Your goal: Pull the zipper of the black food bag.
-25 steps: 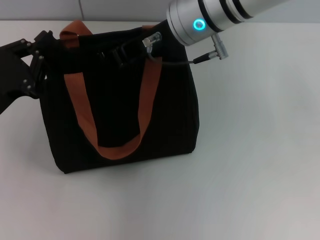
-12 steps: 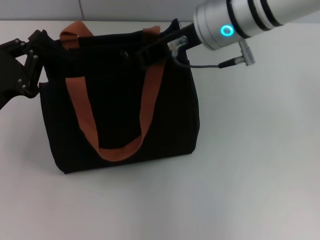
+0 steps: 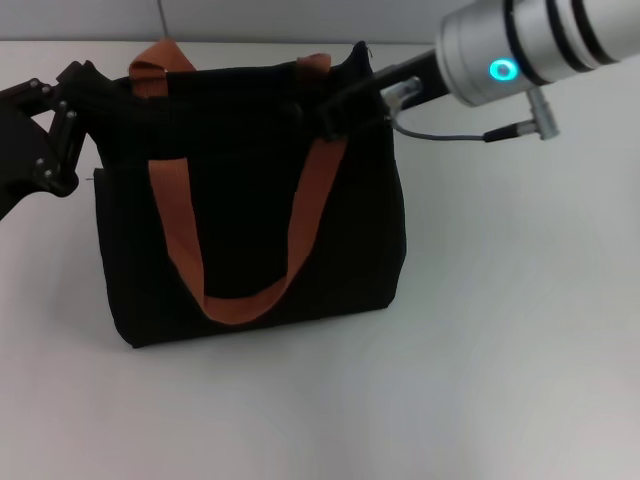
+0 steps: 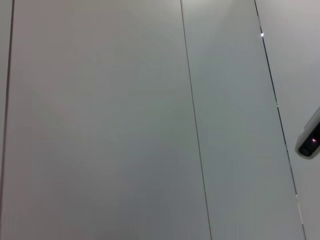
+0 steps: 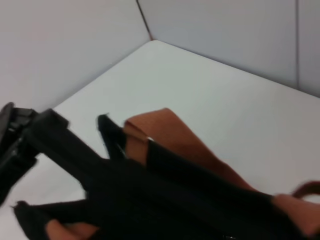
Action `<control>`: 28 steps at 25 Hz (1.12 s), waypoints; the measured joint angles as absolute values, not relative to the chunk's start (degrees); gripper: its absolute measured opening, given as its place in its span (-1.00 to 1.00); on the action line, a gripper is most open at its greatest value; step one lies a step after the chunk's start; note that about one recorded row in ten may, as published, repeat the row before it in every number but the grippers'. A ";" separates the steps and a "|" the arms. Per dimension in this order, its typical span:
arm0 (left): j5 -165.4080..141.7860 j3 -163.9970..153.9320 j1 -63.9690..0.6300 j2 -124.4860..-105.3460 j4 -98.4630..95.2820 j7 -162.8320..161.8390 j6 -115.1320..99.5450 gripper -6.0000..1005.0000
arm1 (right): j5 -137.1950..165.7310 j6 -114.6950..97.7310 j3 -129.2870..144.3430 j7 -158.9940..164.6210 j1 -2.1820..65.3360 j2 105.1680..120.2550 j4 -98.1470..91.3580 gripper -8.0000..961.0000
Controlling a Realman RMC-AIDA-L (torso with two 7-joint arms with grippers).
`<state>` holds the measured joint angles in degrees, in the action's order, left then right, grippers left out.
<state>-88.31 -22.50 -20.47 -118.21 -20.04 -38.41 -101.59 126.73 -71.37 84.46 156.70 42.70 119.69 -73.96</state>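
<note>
The black food bag (image 3: pixel 250 220) stands upright on the white table, its orange-brown handle (image 3: pixel 240 300) hanging down the front. At the bag's top left corner my left gripper (image 3: pixel 92 88) is shut on the fabric edge. My right gripper (image 3: pixel 335 110) sits on the bag's top edge near the right corner, fingers pinched together on the zip line. They hide the zipper's pull tab. The right wrist view looks along the bag's top (image 5: pixel 165 200) to the far strap (image 5: pixel 170 130) and the left gripper (image 5: pixel 15 135).
White table (image 3: pixel 500 330) stretches in front of the bag and to its right. A grey cable (image 3: pixel 450 137) loops off the right wrist. The left wrist view shows grey wall panels (image 4: pixel 100 120) and a black device at the right edge.
My right gripper has slid to the right along the bag's top edge, from about the middle to near the right corner. The bag's top has shifted slightly right. The left gripper has stayed put.
</note>
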 joint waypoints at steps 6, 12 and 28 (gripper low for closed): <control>-87.96 -22.49 -20.47 -118.21 -20.05 -38.46 -101.58 -0.93 | 127.88 -72.66 83.03 156.93 40.09 119.64 -77.43 -0.98; -87.95 -22.51 -20.48 -118.21 -20.04 -38.49 -101.40 -0.91 | 128.71 -73.78 81.41 157.10 38.06 119.70 -79.67 -0.98; -87.86 -22.50 -20.43 -118.26 -19.18 -38.50 -101.16 -0.85 | 106.96 -76.43 70.64 142.06 33.42 119.19 -73.41 -0.79</control>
<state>-87.86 -22.50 -20.43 -118.26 -19.18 -38.50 -101.16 106.96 -76.43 70.64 142.07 33.42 119.19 -73.41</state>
